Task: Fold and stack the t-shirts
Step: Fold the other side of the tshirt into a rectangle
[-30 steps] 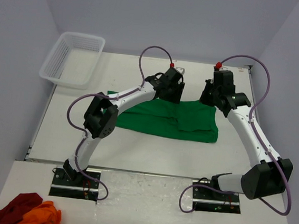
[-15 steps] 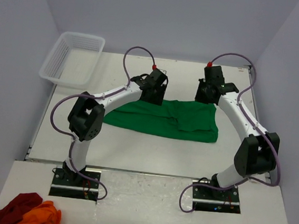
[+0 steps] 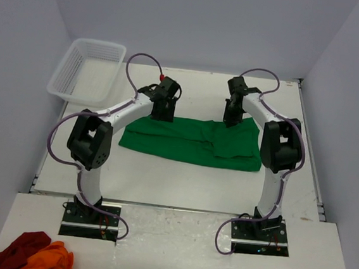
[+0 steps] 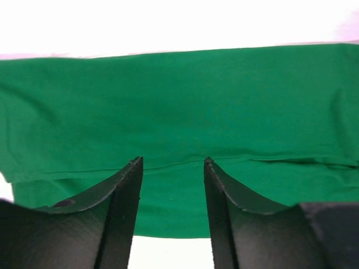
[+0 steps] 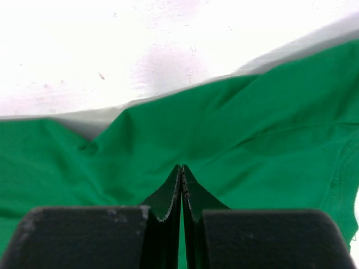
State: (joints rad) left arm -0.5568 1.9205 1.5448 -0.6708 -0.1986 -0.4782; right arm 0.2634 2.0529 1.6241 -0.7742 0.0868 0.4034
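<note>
One green t-shirt (image 3: 191, 140) lay spread on the tabletop (image 3: 162, 177). My left gripper (image 4: 172, 161) hung released over it. My right gripper (image 5: 180, 167) was clenched at its far edge; I could not tell whether it pinched cloth.

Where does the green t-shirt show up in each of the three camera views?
Top external: the green t-shirt lies spread across the middle of the table.
Left wrist: it fills most of the frame, with white table along the top and bottom.
Right wrist: it covers the lower half, with the table above it.
Shared landmark: the shirt's far edge where it meets the white table.
</note>
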